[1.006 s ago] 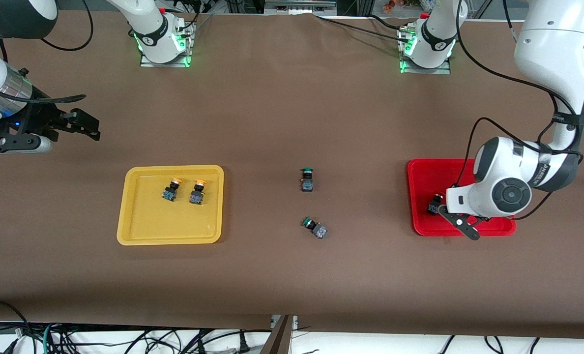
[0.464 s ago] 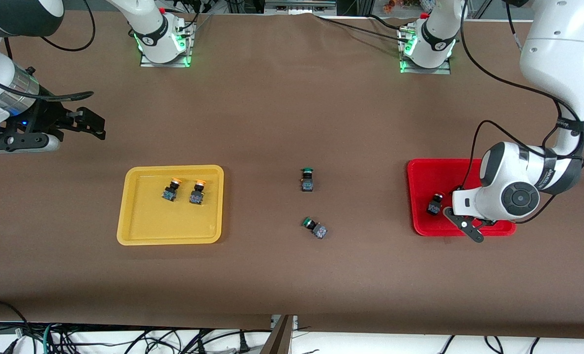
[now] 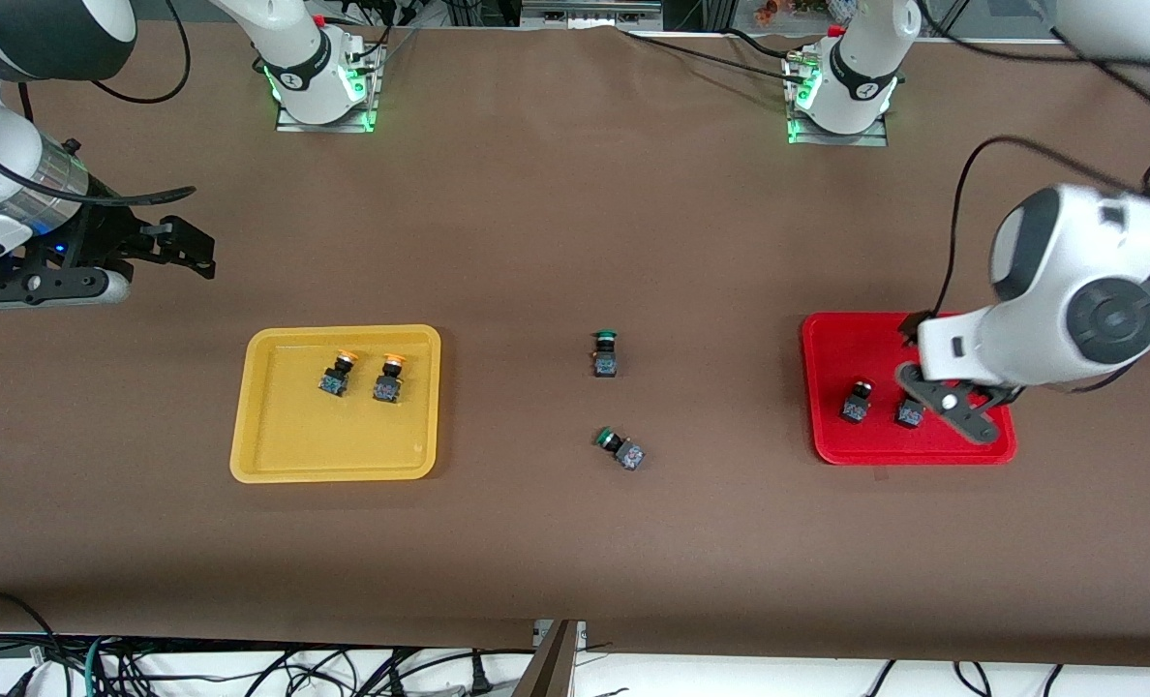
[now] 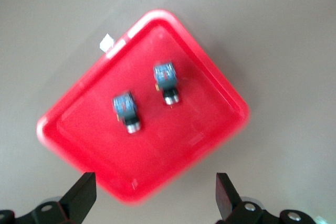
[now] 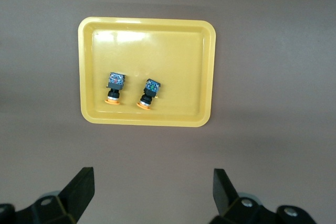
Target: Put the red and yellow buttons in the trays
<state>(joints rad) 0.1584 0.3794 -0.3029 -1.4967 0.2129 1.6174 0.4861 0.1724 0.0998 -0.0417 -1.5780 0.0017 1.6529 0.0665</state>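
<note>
The red tray point(image 3: 846, 348) lies at the left arm's end of the table and holds two red buttons point(image 3: 856, 400) point(image 3: 909, 412) side by side. My left gripper point(image 3: 950, 407) hangs open and empty above that tray. In the left wrist view the tray point(image 4: 173, 140) and both buttons point(image 4: 126, 111) point(image 4: 166, 82) show below the open gripper point(image 4: 155, 203). The yellow tray point(image 3: 333, 436) at the right arm's end holds two yellow buttons point(image 3: 336, 373) point(image 3: 388, 378). My right gripper point(image 3: 188, 250) is open and empty above the bare table beside that tray. Its wrist view shows the yellow tray point(image 5: 157, 45), both buttons point(image 5: 114, 88) point(image 5: 148, 93), and the gripper point(image 5: 152, 192).
Two green-capped buttons lie on the table between the trays, one point(image 3: 605, 353) upright-looking and one point(image 3: 620, 449) nearer the front camera, tipped on its side. The arm bases stand along the table's top edge.
My left gripper has risen from low in the red tray, and a second red button now shows in the tray. My right gripper drifted slightly toward the table's middle.
</note>
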